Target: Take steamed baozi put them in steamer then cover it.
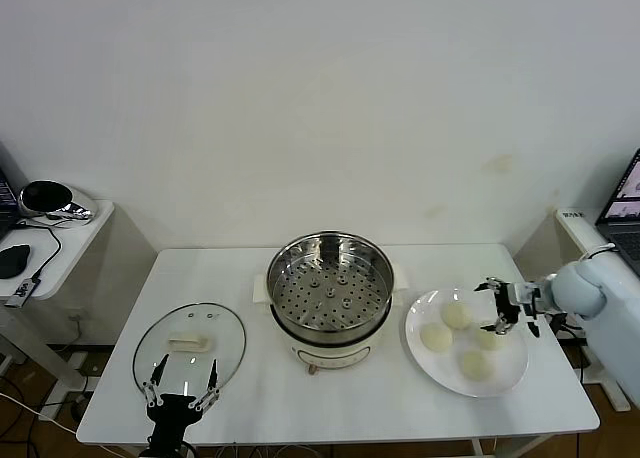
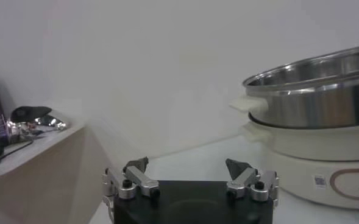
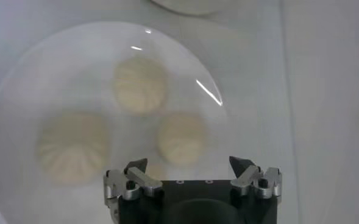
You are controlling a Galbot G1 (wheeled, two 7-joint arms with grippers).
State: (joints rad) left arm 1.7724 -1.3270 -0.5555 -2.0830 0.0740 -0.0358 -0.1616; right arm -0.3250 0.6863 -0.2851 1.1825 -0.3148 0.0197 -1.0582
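Now the right gripper (image 1: 497, 308) hovers over the flat white plate (image 1: 500, 383) of buns, jaws wide and holding nothing.

Four small, round, cream-white steamed baozi (image 1: 436, 337) sit on that plate at the right of the white table (image 1: 250, 418); the right wrist view shows three of them (image 3: 181, 137) below the spread fingers. The round, shiny stainless-steel steamer (image 1: 330, 283) stands uncovered at the table's middle, its perforated tray bare. The round clear glass cover (image 1: 190, 344) with its cream-white handle lies flat on the left, and the left gripper (image 1: 180, 390) waits near its front edge, jaws also wide and empty. To pick well, I would centre the fingers on one bun, come straight down, close gently so the soft dough is not crushed, and avoid nudging its neighbours.
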